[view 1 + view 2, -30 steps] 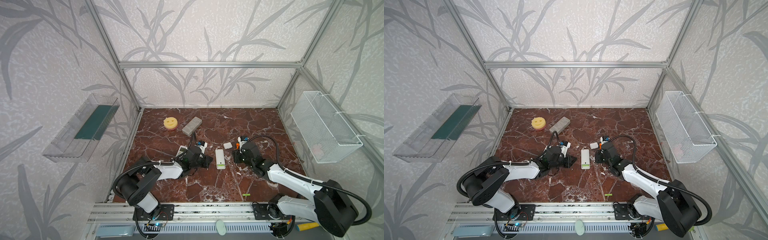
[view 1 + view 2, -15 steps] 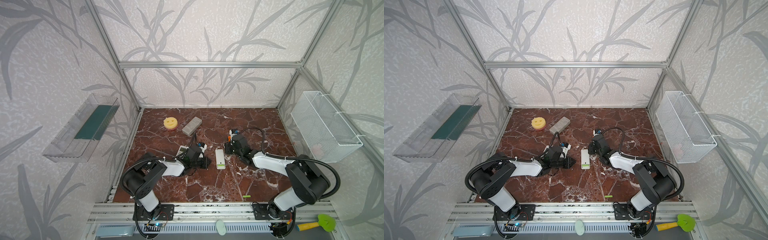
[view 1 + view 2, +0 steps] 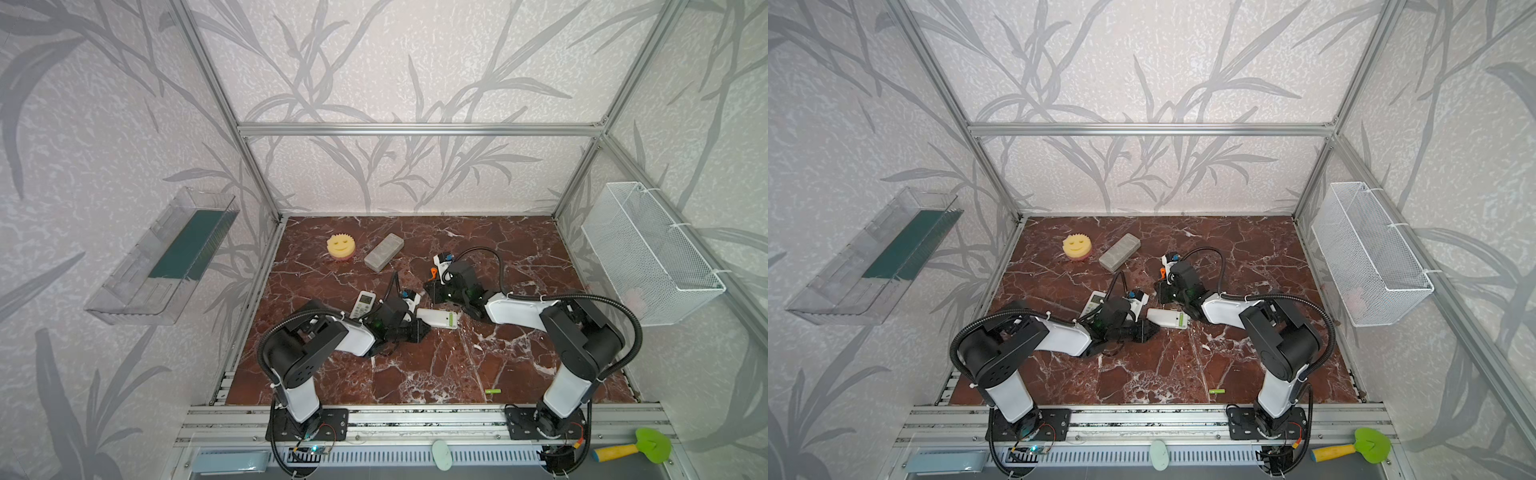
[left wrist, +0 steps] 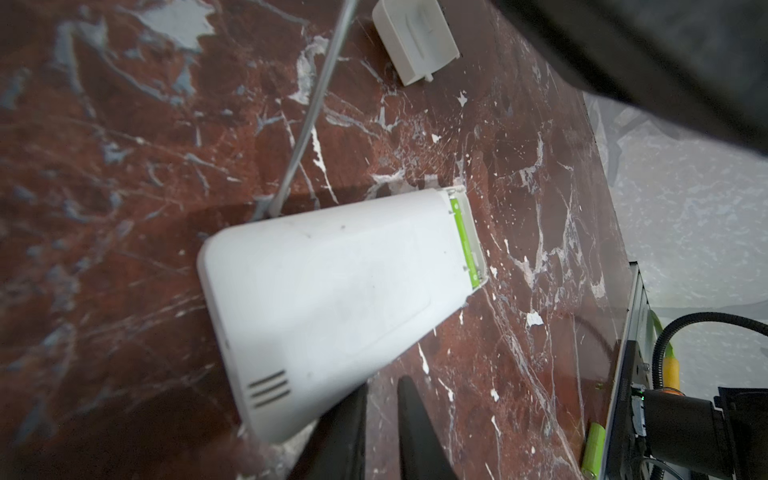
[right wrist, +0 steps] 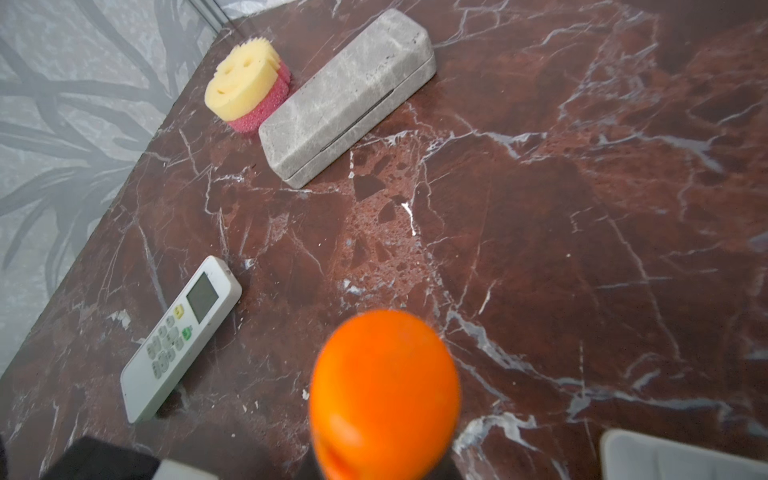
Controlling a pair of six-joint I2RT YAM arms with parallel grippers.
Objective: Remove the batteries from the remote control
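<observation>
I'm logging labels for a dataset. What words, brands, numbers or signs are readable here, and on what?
No text is readable.
Face-up remote: button marks and screen too blurred.
Battery in open remote, loose battery: no legible print.
Grey case, screwdriver handle: no print.
Sponge: only a smiley face.

The remote (image 3: 436, 319) has swung crosswise, apparently nudged by left gripper (image 3: 424, 329).

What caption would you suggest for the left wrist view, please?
Face-down white remote with a green battery in its open bay; detached cover and loose battery nearby.
</observation>
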